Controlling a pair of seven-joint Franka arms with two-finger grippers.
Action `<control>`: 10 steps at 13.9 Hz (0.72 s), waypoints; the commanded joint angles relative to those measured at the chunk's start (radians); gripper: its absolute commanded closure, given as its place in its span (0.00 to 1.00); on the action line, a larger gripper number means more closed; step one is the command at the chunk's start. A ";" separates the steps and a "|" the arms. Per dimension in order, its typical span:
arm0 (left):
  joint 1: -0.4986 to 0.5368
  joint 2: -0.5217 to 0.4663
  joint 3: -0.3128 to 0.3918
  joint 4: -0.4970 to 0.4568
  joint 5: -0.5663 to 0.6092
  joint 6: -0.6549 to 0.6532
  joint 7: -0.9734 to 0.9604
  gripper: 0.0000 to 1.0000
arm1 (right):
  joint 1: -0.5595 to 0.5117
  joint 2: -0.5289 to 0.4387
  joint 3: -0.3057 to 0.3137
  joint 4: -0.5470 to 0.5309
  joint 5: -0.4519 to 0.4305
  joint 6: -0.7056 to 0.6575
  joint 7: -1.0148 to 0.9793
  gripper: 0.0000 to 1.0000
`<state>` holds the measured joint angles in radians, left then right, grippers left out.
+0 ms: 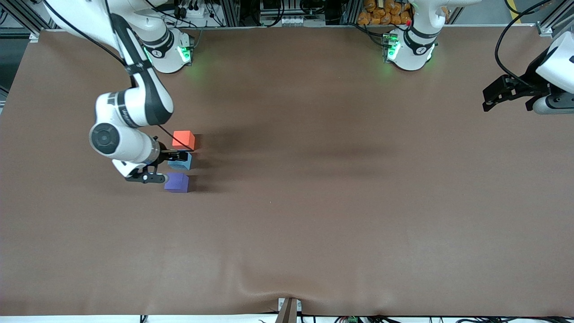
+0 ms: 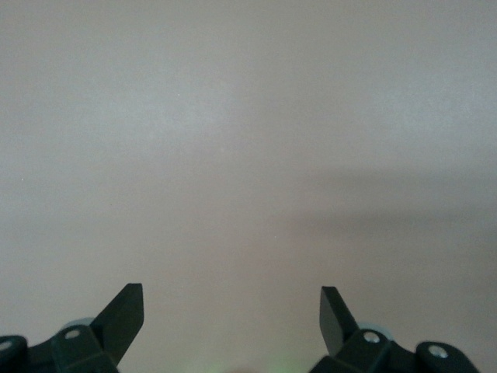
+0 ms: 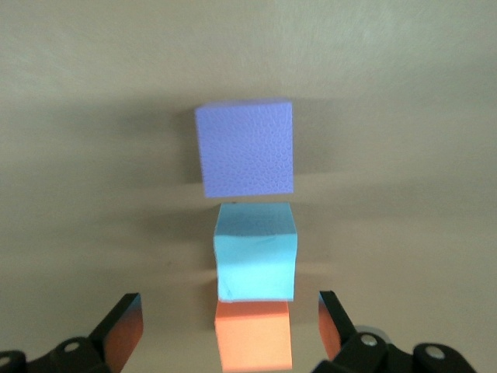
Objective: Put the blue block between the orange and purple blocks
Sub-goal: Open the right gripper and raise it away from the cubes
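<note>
Three cubes stand in a short row near the right arm's end of the table. The orange block (image 1: 184, 139) is farthest from the front camera, the purple block (image 1: 177, 183) nearest. The blue block (image 1: 183, 163) rests on the table between them, with small gaps on both sides. My right gripper (image 1: 174, 156) moves well above the row, open and holding nothing. In the right wrist view the orange block (image 3: 253, 336) lies between the open fingers of the right gripper (image 3: 230, 299), then the blue block (image 3: 256, 260), then the purple block (image 3: 245, 148). My left gripper (image 1: 493, 96) waits open.
The brown table cover (image 1: 314, 202) stretches wide around the cubes. The left wrist view holds only bare table (image 2: 248, 155) past the open left gripper (image 2: 231, 289). The right arm's elbow and wrist (image 1: 130, 130) hang beside the row.
</note>
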<state>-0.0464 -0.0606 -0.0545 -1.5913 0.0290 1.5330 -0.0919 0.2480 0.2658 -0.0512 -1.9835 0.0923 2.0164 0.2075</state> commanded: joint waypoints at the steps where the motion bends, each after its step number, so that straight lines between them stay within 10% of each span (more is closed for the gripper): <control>1: 0.014 0.001 -0.005 0.013 -0.018 -0.011 0.018 0.00 | -0.058 0.004 0.005 0.182 0.001 -0.193 -0.005 0.00; 10: 0.014 0.002 -0.005 0.013 -0.018 -0.011 0.015 0.00 | -0.206 0.010 0.004 0.523 -0.014 -0.485 -0.123 0.00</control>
<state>-0.0461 -0.0605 -0.0543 -1.5915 0.0290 1.5330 -0.0919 0.0784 0.2606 -0.0616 -1.5523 0.0906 1.5985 0.1127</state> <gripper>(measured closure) 0.000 0.000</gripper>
